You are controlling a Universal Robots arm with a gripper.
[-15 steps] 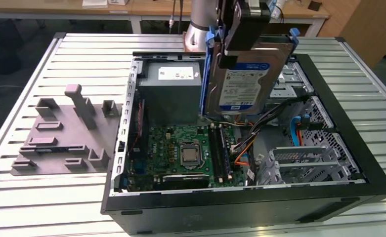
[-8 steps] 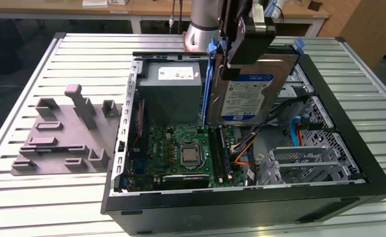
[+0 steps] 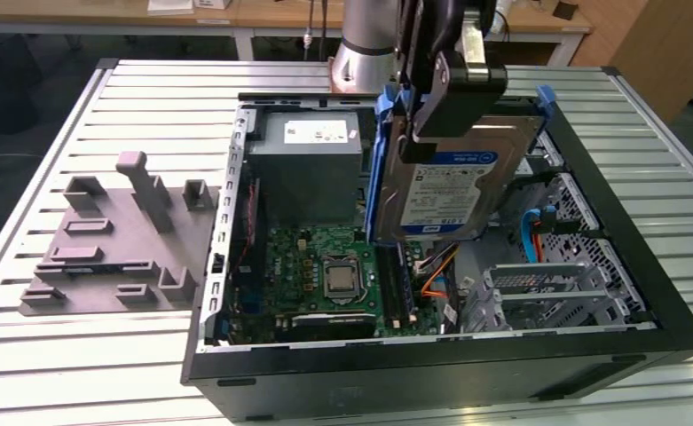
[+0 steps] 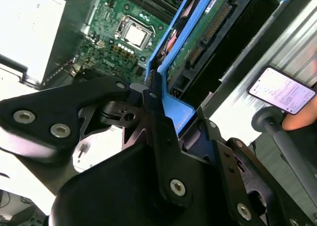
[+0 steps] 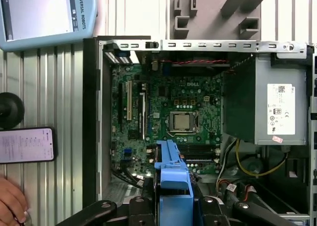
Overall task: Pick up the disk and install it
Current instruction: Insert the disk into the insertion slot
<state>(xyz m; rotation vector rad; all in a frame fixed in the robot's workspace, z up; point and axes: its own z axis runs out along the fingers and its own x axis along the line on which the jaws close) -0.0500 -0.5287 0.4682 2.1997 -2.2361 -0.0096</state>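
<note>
Disk [image 3: 451, 191] in end effector [image 3: 438, 124] (top hidden) over PC case [image 3: 417, 366].

Robot lab: slatted metal workbench [image 3: 86, 355]

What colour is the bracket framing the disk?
Blue; the bracket shows best in the exterior view, around the silver disk.

Disk [image 3: 451, 191] top hidden behind hand [image 3: 433, 129]; arm [image 3: 364, 49] cut off by exterior view's upper edge.
</note>
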